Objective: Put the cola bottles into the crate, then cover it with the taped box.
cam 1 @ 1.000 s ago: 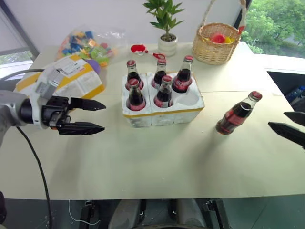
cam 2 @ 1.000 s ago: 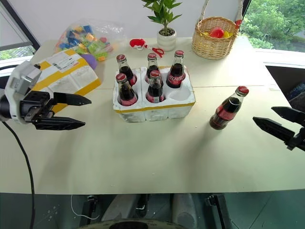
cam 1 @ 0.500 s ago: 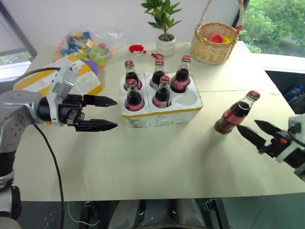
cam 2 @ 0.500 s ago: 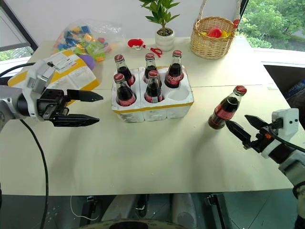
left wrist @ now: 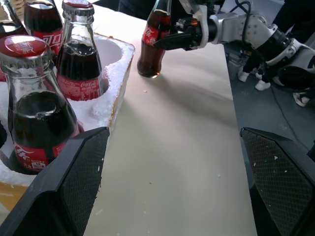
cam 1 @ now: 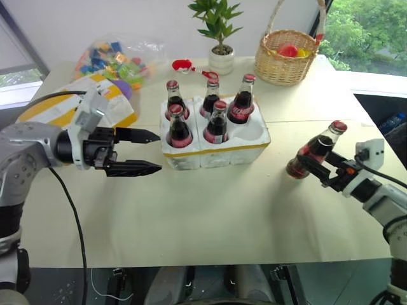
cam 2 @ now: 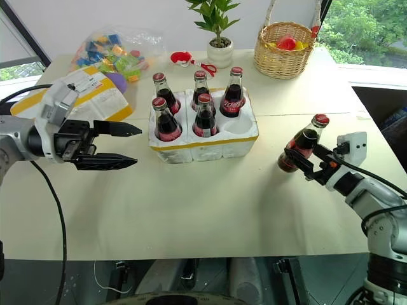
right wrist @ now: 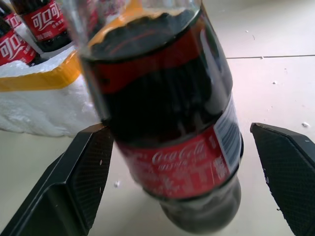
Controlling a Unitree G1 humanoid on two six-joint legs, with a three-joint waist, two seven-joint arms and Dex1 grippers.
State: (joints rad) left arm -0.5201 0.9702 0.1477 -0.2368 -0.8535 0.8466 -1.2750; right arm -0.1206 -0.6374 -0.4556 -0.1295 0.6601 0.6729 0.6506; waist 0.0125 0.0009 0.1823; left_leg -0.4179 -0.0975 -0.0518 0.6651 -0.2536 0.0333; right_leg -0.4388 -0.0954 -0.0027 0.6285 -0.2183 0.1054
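Fingers of the right gripper (cam 2: 299, 160) now straddle the lone cola bottle (cam 2: 301, 145), spread apart, having closed in from the table edge. Left gripper (cam 1: 147, 152) hovers open beside the crate (cam 1: 216, 151), barely shifted.

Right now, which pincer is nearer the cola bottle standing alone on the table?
Right. The right pincer brackets the lone bottle, open. The left pincer hangs open beside the crate.

Head pair overlooks table (cam 1: 210, 216); both wrist cameras see the crate (left wrist: 115, 73).
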